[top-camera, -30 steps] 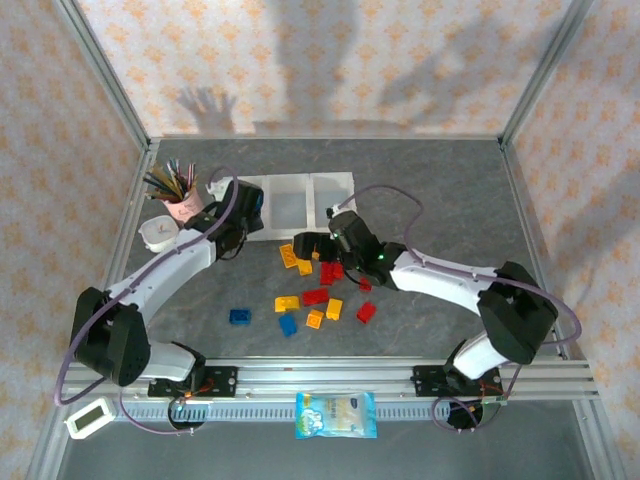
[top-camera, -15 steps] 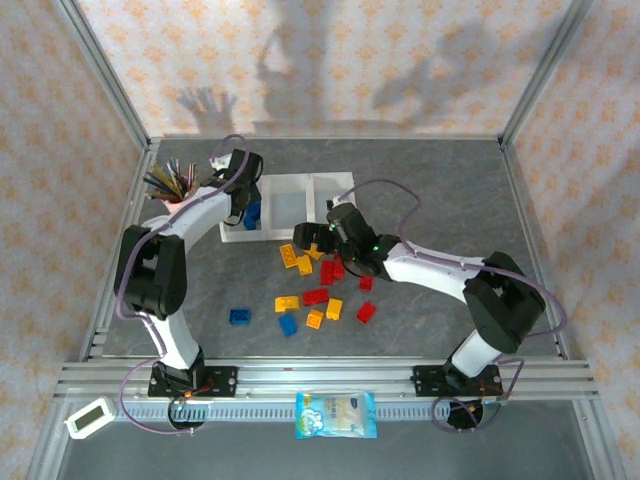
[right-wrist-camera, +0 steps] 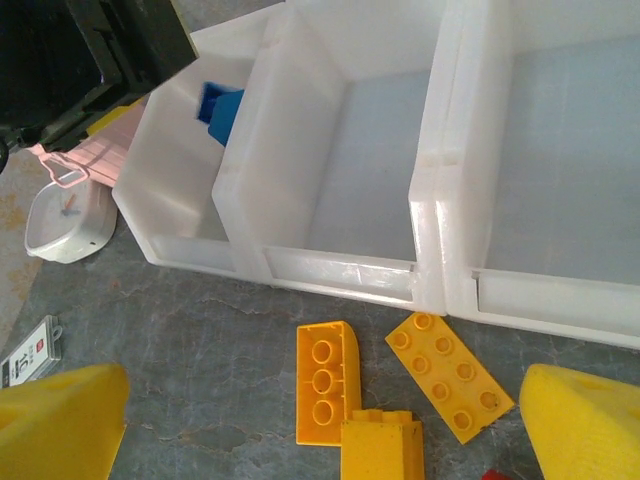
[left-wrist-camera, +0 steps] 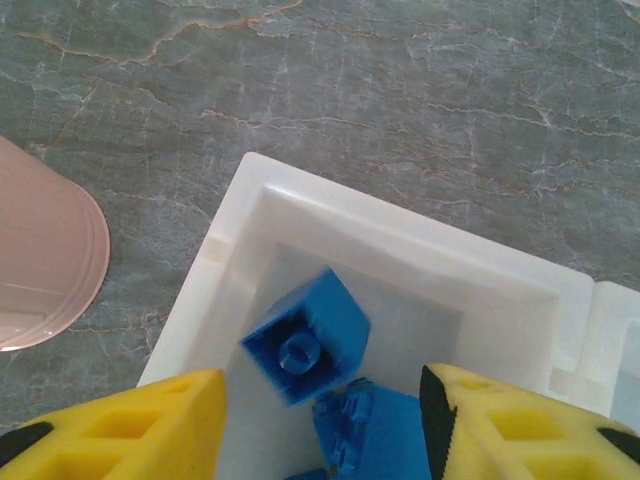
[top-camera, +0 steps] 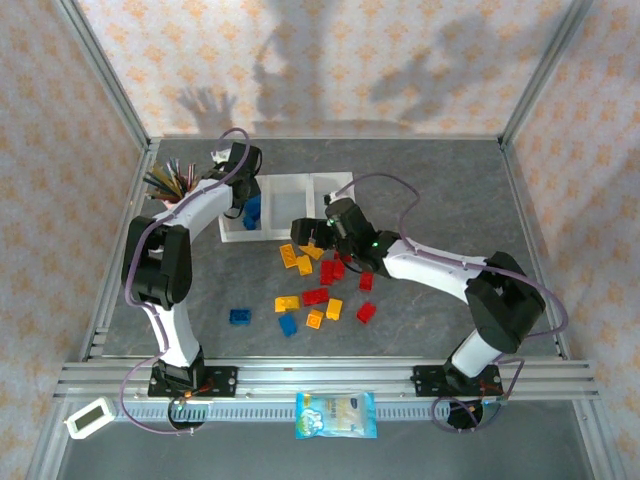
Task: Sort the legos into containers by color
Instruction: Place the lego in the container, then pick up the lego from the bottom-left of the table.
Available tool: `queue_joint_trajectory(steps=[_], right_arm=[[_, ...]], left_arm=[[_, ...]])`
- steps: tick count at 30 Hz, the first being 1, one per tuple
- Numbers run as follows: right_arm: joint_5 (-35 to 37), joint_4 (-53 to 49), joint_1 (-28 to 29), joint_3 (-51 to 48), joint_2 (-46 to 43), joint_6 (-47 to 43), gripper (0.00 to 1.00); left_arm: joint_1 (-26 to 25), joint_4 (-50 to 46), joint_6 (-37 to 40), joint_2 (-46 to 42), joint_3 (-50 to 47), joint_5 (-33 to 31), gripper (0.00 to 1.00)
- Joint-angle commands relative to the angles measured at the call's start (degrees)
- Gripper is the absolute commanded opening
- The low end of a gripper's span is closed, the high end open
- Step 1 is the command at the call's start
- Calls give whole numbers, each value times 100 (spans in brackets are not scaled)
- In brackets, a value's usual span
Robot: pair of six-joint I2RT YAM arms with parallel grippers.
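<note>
Three joined white bins (top-camera: 290, 228) stand at the table's far middle. My left gripper (top-camera: 246, 192) hangs open over the left bin (left-wrist-camera: 250, 200). Below its yellow fingers (left-wrist-camera: 130, 430) a blue brick (left-wrist-camera: 305, 335) lies tilted, with a second blue brick (left-wrist-camera: 375, 435) beside it. My right gripper (top-camera: 306, 236) is open just in front of the bins, above yellow bricks (right-wrist-camera: 325, 385), and holds nothing. The middle bin (right-wrist-camera: 340, 150) and right bin (right-wrist-camera: 560, 150) look bare inside. More bricks lie scattered on the table: yellow (top-camera: 287, 303), red (top-camera: 316, 296) and blue (top-camera: 240, 316).
A pink pencil cup (top-camera: 180, 200) stands left of the bins, and its rim (left-wrist-camera: 40, 260) is close to the left gripper. A small white dish (right-wrist-camera: 65, 215) sits near it. A snack packet (top-camera: 336, 413) and a white device (top-camera: 88, 417) lie beyond the front rail.
The left arm has swung back, carrying its gripper from the bins' front edge to above the left bin. The right gripper has drifted slightly toward the bins over the yellow bricks.
</note>
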Motion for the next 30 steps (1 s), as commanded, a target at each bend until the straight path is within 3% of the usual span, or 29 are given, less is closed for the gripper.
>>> queue_joint_trajectory(steps=[1, 6, 15, 25, 30], right_arm=[[46, -252, -28, 221, -70, -237, 100], [-85, -593, -28, 226, -209, -402, 100], [-359, -924, 157, -101, -525, -574, 100], [-214, -346, 854, -917, -728, -243, 100], [-168, 32, 1091, -1292, -659, 106, 100]], left_arm=[[22, -360, 75, -443, 68, 104, 58], [-10, -330, 27, -1238, -575, 545, 61], [-465, -827, -300, -2963, -2177, 408, 70], [-1748, -1401, -2051, -4333, -4003, -34, 78], [-2016, -1361, -2638, -4743, -4744, 86, 80]])
